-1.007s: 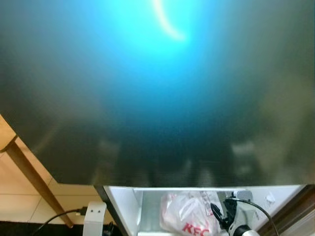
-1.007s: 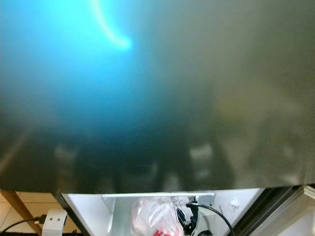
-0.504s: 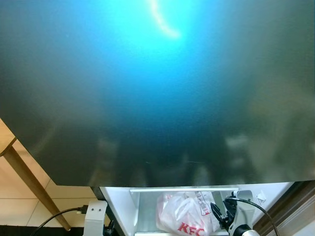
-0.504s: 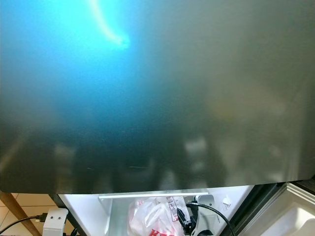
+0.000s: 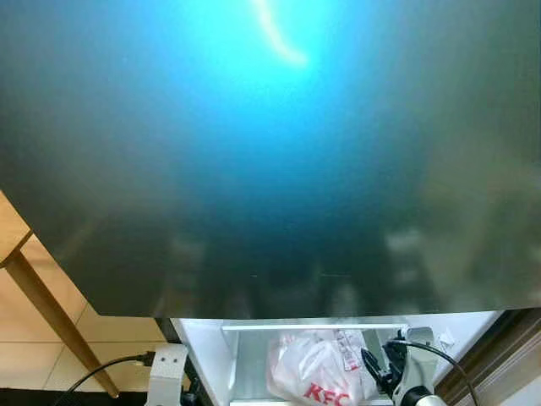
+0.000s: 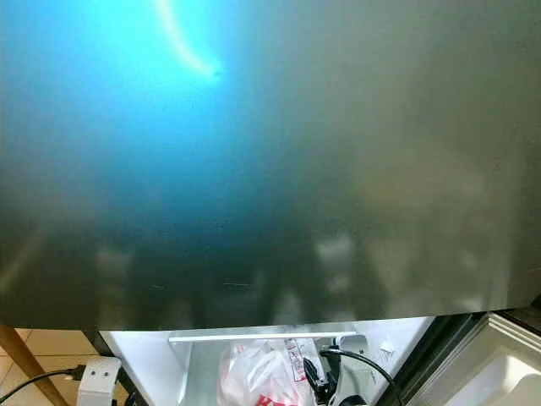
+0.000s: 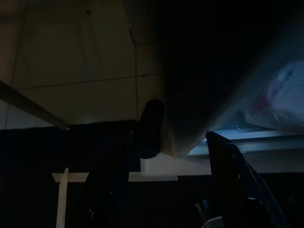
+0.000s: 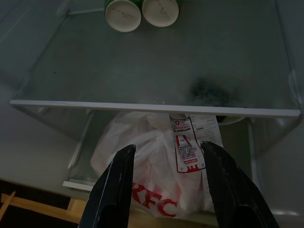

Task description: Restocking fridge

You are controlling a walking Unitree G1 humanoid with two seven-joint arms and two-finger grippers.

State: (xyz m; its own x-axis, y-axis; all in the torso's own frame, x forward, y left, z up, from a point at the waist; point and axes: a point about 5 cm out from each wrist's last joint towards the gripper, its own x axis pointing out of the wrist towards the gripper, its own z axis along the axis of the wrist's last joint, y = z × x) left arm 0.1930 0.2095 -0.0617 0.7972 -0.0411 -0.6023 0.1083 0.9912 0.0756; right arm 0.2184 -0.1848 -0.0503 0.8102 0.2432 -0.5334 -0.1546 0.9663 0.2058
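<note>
A white plastic KFC bag (image 5: 317, 372) with a receipt on it lies in the open fridge's lower compartment, under a glass shelf (image 8: 156, 108). My right gripper (image 8: 168, 185) stands open just in front of the bag, its fingers apart on either side and nothing clamped. In the left eye view that gripper (image 5: 376, 372) sits at the bag's right side. My left gripper (image 7: 171, 185) is open in the shade low at the fridge's left outer corner, holding nothing.
A dark glossy fridge front (image 5: 270, 169) with blue glare looms close above. Two paper cups (image 8: 123, 12) lie on their sides at the back of the glass shelf. A wooden table leg (image 5: 51, 321) slants over the tiled floor at left. The white inner door (image 6: 507, 372) hangs open at right.
The whole picture has shifted a little, showing slightly more of the bag and shelf. The right gripper stays open beside the bag; nothing was taken hold of.
</note>
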